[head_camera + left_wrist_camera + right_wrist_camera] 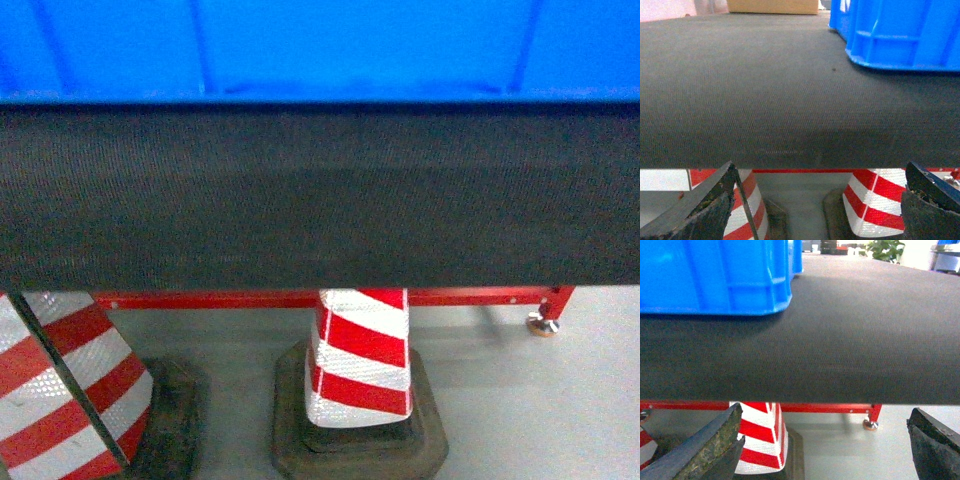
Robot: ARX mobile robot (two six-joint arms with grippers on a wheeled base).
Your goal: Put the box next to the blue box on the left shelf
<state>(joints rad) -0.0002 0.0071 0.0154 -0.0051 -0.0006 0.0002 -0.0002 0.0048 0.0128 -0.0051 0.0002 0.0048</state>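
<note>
Head view: the blue crate [320, 50] filled the top of the frame, sitting on a dark textured mat [320, 200] that covered the table. Below the mat edge ran the red table frame [480, 297] with a caster foot [545, 324] at the right. Two red-and-white striped cones [362, 360] stood on black rubber bases on the grey floor [540, 400]. Neither gripper appeared here.

Left wrist view: left gripper [820, 210] had its fingers [700, 215] spread wide apart, nothing between them, positioned below the near edge of the mat. The crate stood ahead and to the right of the gripper, well apart from it. A cardboard box [772, 6] lay at the far end of the table.

Right wrist view: right gripper [825, 450] likewise spread apart and empty, under the mat edge. The crate stood ahead and to its left, untouched. A potted plant [885, 249] showed far ahead.
</note>
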